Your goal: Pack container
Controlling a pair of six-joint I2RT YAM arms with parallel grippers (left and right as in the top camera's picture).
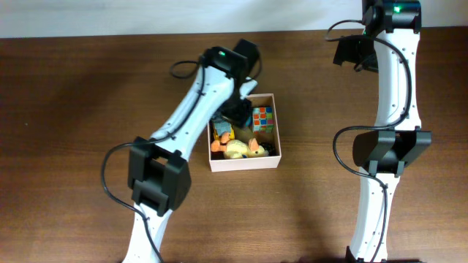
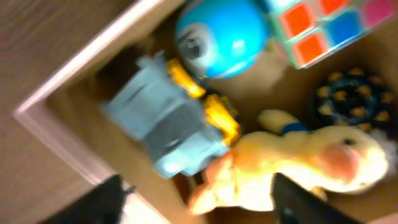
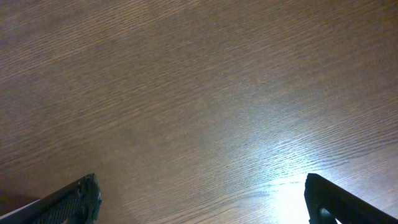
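Note:
The container [image 1: 245, 164] is a square white box with a tan inside, standing mid-table. In it lie a colour cube [image 1: 263, 118], a yellow plush duck [image 1: 240, 149], a blue round toy [image 2: 217, 34] and a grey and yellow toy [image 2: 168, 121]. My left gripper [image 1: 235, 109] hangs over the box's far left part. In the left wrist view my left gripper [image 2: 202, 208] is open, its dark fingers [image 2: 102, 205] wide apart above the duck [image 2: 305, 165] and holding nothing. My right gripper [image 3: 202, 199] is open over bare wood at the far right [image 1: 349, 51].
A dark patterned object [image 2: 351, 96] lies in the box beside the duck. The box's white wall [image 2: 81, 68] runs close to the left finger. The brown wooden table [image 1: 73, 109] extends on all sides.

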